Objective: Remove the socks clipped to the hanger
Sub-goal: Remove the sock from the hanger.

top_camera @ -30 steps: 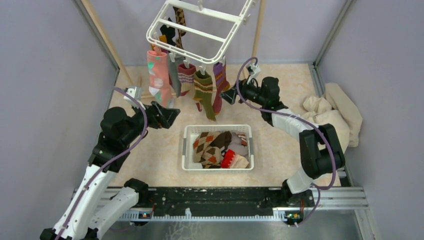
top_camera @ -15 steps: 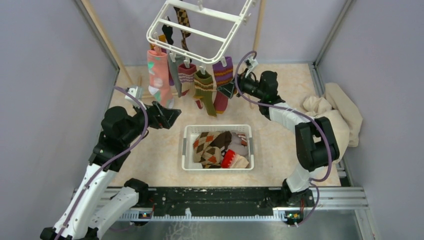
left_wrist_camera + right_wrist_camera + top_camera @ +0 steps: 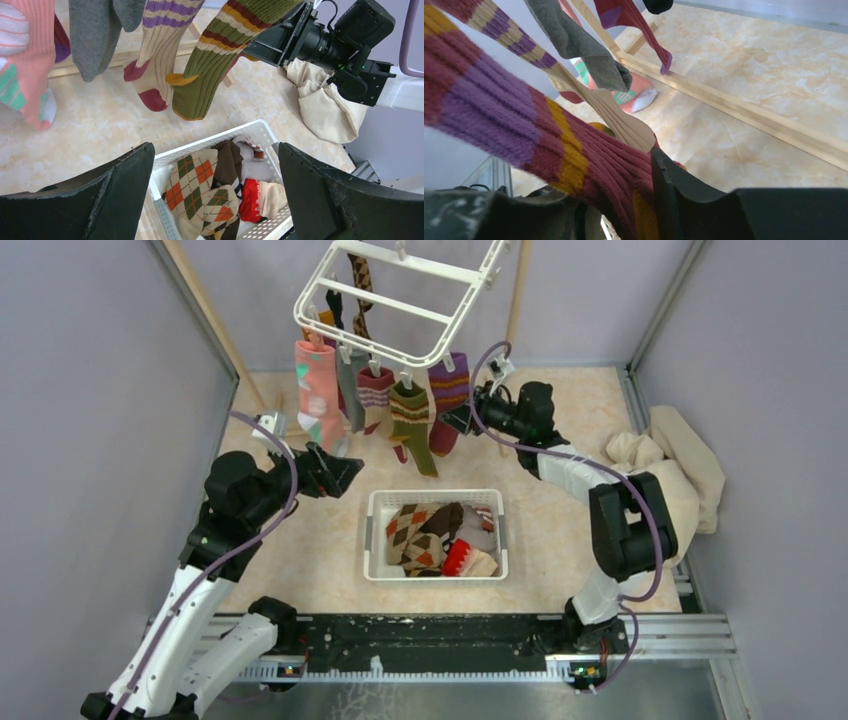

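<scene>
The white hanger (image 3: pixel 400 295) hangs tilted above the back of the table. Along its near rim hang clipped socks: pink with mint (image 3: pixel 318 395), grey (image 3: pixel 349 390), a cream striped one (image 3: pixel 373 390), olive-striped (image 3: pixel 410 420) and a maroon one with purple and yellow bands (image 3: pixel 446 400). My right gripper (image 3: pixel 458 420) is closing on that maroon-striped sock (image 3: pixel 589 160), which fills the gap between its fingers (image 3: pixel 684 200). My left gripper (image 3: pixel 345 472) stands wide open and holds nothing, low and left of the olive sock (image 3: pixel 210 65), above the basket's left end.
A white slotted basket (image 3: pixel 436 497) with several loose socks sits mid-table under the hanging row. A beige cloth heap (image 3: pixel 670 475) lies at the right wall. Wooden poles (image 3: pixel 200 300) lean at the back, with a wooden rail (image 3: pixel 744 120) on the floor.
My right gripper started closing its fingers on the maroon-striped sock. The left arm has stayed where it was.
</scene>
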